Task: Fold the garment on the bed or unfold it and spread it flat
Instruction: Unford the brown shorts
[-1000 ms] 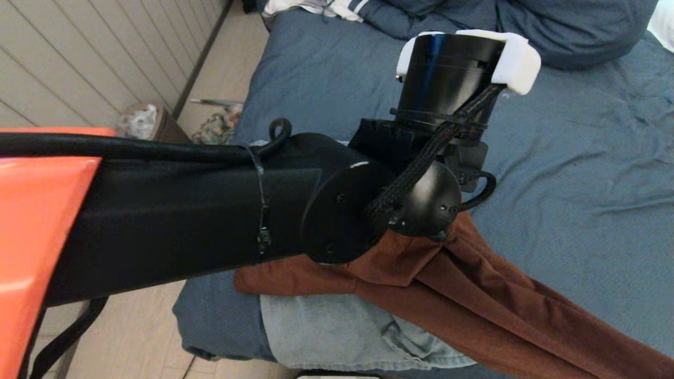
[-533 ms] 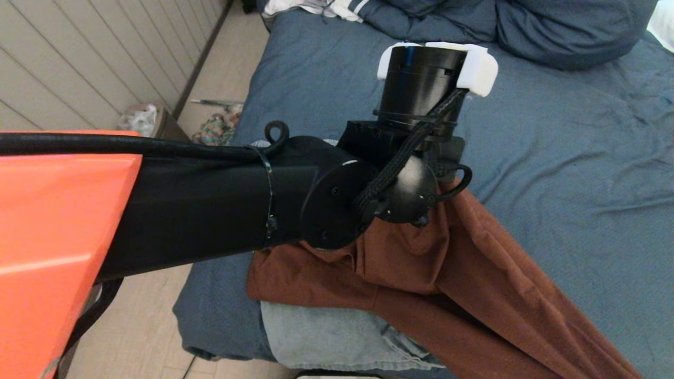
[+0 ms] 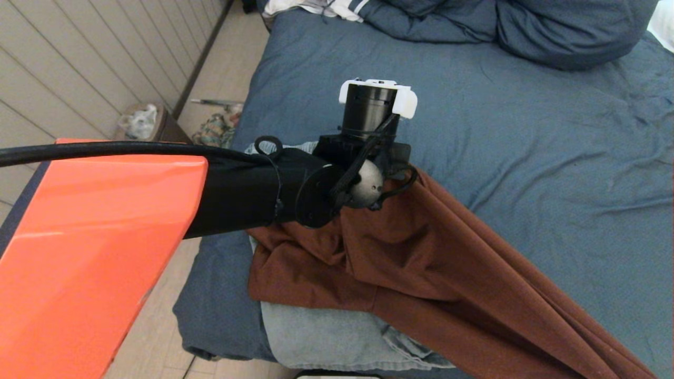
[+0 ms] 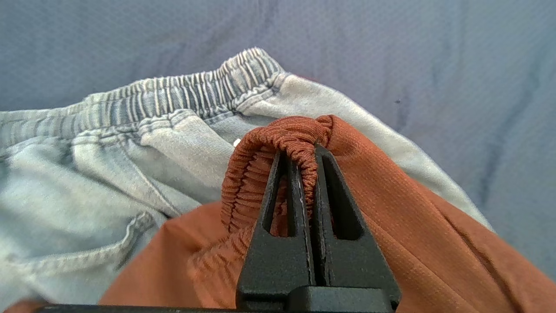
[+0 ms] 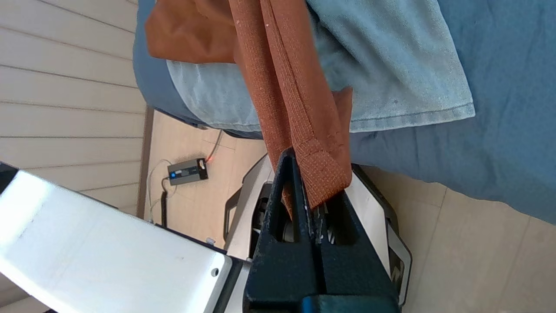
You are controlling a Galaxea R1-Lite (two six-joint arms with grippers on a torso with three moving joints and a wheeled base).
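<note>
Floor clutter, perhaps a bag

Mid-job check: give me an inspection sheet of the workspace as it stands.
Surface: bed, wrinkled blue cover.
Job's things: rust pants stretched between both arms, partly lifted, over pale jeans.
Clutter: heaped bedding at the far end.
End effectors: left end effector shut on the pants' waistband; right end effector shut on a leg hem.
Cables: black cable along the left arm.
Surroundings: panelled wall, small box with a lead on the floor.

Soft even daylight, faint shadows, mostly sharp
</note>
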